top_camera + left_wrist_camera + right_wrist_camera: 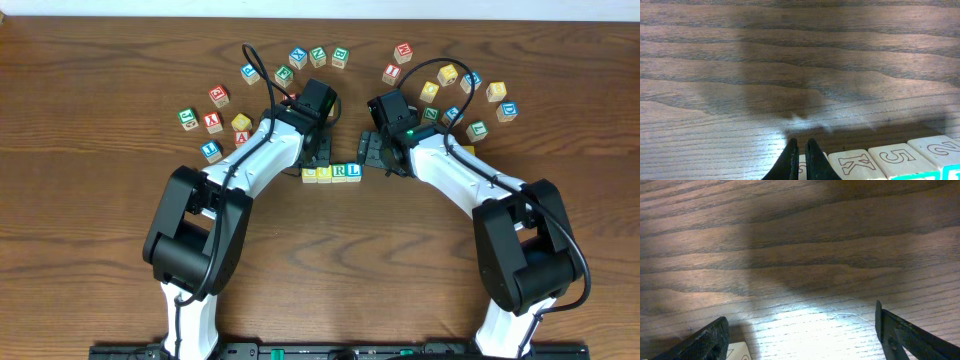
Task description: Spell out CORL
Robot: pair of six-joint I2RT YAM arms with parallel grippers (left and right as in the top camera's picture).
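A row of letter blocks [331,173] lies on the table between the two arms; its right end reads R [340,172] and L [354,171], and the two yellow-edged blocks at its left end cannot be read. My left gripper [318,152] sits just behind the row's left end. In the left wrist view its fingers [801,150] are shut with nothing between them, tips over the leftmost block [802,167]; the side faces beside it show K [857,164], 5 and 2. My right gripper [375,150] is open and empty [802,332], right of the row.
Loose letter blocks lie in an arc behind the arms: a left cluster [213,123], a middle group [318,56] and a right cluster [470,100]. A block corner [740,352] shows by the right gripper's left finger. The wooden table [100,200] is bare in front.
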